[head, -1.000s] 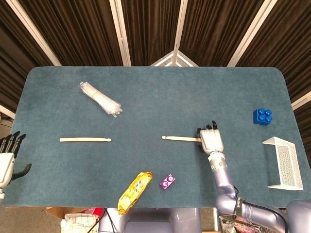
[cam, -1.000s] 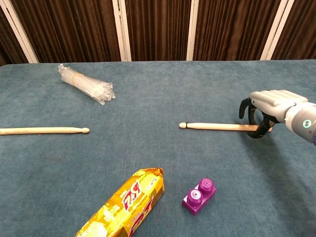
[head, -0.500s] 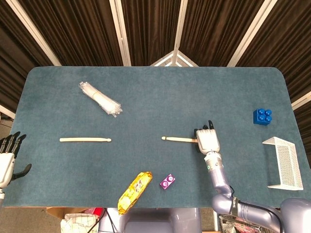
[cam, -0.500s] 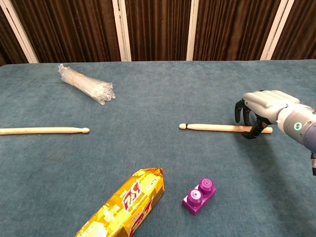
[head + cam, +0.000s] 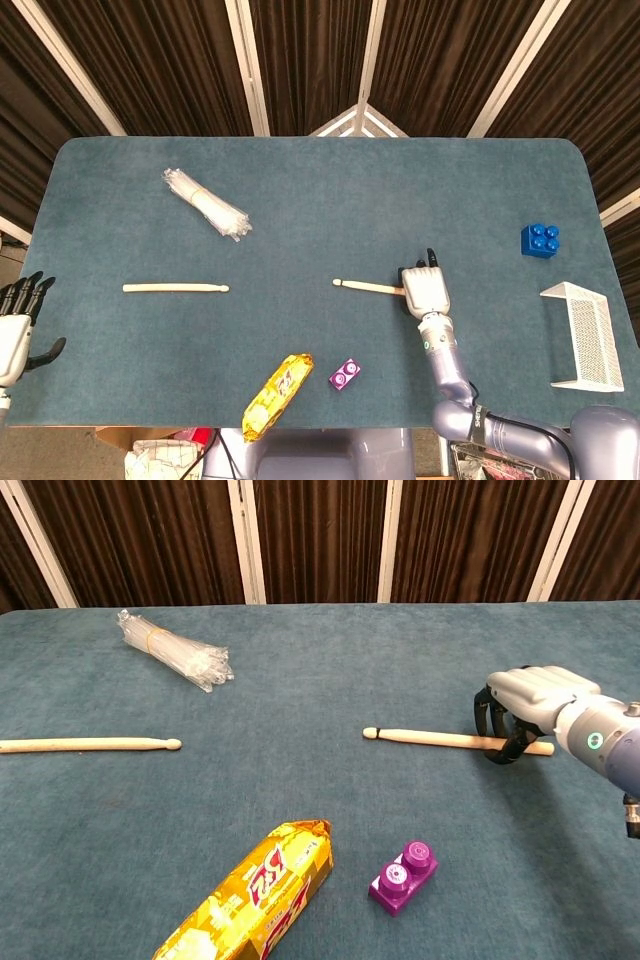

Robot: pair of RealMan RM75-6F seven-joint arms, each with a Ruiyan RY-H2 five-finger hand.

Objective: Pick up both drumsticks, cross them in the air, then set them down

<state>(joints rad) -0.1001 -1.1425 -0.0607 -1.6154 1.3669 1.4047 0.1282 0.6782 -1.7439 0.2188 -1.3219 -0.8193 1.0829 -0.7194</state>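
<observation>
Two pale wooden drumsticks lie on the blue table [image 5: 320, 190]. One drumstick [image 5: 175, 288] [image 5: 85, 745] rests at the left, untouched. The other drumstick [image 5: 368, 286] [image 5: 430, 738] lies right of centre, tip pointing left. My right hand [image 5: 423, 290] [image 5: 530, 705] hovers over its handle end with its fingers [image 5: 490, 718] arched down around the stick, which still lies on the cloth. My left hand [image 5: 15, 325] hangs off the table's left edge, fingers spread, holding nothing; only the head view shows it.
A bundle of clear straws [image 5: 205, 203] lies at the back left. A yellow snack bag [image 5: 277, 395] and a purple brick [image 5: 345, 374] sit near the front edge. A blue brick [image 5: 540, 240] and a white wire basket [image 5: 585, 335] are at the right.
My right hand has slid a little leftward along the right drumstick's handle. The stick's handle end has shifted slightly. The left hand has stayed still.
</observation>
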